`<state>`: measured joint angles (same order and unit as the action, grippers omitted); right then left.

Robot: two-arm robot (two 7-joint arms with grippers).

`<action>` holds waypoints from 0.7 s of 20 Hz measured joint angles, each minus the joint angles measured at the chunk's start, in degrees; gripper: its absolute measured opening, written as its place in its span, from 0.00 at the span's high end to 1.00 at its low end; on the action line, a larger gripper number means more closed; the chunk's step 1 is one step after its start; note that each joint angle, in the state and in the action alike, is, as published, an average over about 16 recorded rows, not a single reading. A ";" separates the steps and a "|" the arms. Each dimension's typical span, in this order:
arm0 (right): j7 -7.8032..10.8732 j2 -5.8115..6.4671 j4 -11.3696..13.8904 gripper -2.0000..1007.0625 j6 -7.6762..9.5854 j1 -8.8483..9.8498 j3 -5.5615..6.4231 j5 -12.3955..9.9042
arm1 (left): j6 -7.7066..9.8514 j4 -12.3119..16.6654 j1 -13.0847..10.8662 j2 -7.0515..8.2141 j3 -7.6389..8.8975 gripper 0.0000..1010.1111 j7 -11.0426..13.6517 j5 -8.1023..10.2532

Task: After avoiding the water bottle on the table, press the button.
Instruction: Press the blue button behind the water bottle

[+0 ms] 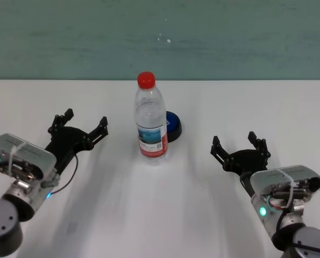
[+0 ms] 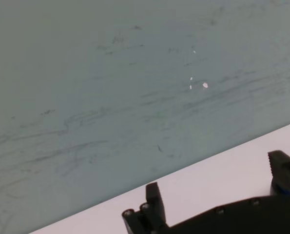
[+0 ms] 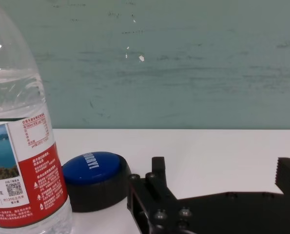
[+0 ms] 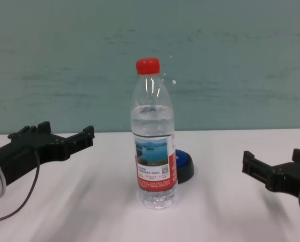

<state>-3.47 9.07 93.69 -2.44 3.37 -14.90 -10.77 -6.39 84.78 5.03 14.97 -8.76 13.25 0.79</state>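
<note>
The water bottle stands upright mid-table, clear with a red cap and red-and-white label; it also shows in the chest view and the right wrist view. The blue button on its black base sits just behind and right of the bottle, partly hidden by it; it shows in the right wrist view and the chest view. My left gripper is open and empty, left of the bottle. My right gripper is open and empty, to the right and nearer than the button.
The white table ends at a teal wall behind. Bare tabletop lies between both grippers and the bottle.
</note>
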 joint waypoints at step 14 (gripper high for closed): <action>0.00 0.00 0.00 0.00 0.00 0.00 0.00 0.00 | -1.25 -3.89 4.67 0.24 -2.05 0.00 1.51 -0.45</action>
<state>-3.47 9.07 93.69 -2.44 3.37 -14.90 -10.77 -7.65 80.90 9.69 15.21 -10.81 14.76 0.34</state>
